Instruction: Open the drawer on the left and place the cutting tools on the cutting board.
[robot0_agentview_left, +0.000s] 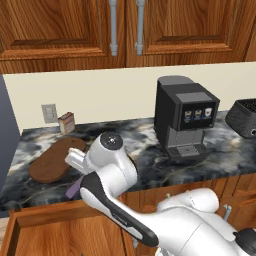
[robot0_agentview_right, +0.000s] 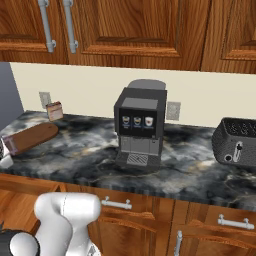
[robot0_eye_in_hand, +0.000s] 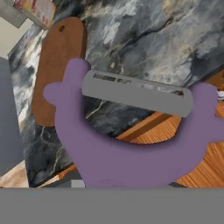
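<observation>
you've got the drawer (robot0_agentview_left: 60, 227) open and the gripper (robot0_agentview_left: 75, 186) clenched around the purple peeler (robot0_eye_in_hand: 131, 144), just needs dropping on the cutting board (robot0_agentview_left: 56, 159) to the left

The dark marbled countertop (robot0_agentview_left: 135, 145) carries the cutting board (robot0_agentview_left: 54, 160), just left of and beyond the hand (robot0_agentview_left: 75, 160). A small tan box (robot0_agentview_left: 66, 122) stands behind the board; a coffee machine (robot0_agentview_left: 184, 122) and toaster (robot0_agentview_right: 237, 142) sit well to the hand's right.

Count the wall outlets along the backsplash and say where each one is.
2. One outlet sits at the left end, beside the small striped box. The other outlet is just right of the coffee machine. More may hide behind appliances.
</observation>
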